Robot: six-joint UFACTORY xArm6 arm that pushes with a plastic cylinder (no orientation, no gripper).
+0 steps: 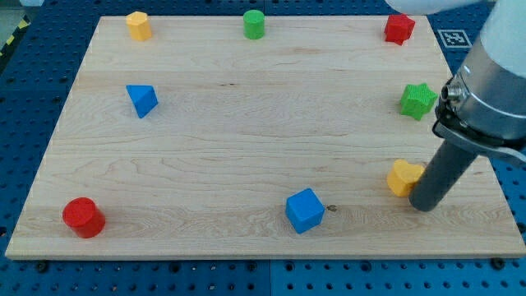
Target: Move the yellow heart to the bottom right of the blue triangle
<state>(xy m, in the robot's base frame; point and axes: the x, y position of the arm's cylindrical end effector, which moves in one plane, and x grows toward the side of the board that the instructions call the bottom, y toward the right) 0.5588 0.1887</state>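
The yellow heart (403,178) lies near the board's right edge, low in the view. My tip (424,206) rests on the board just to the right of and below the heart, touching or nearly touching it. The blue triangle (141,99) sits far off at the view's left, in the upper half of the board.
A blue cube (305,210) sits bottom centre, a red cylinder (83,218) bottom left. A yellow hexagon block (138,25), a green cylinder (254,24) and a red block (399,29) line the top edge. A green star (418,100) sits at right. The wooden board (246,140) ends close to my tip.
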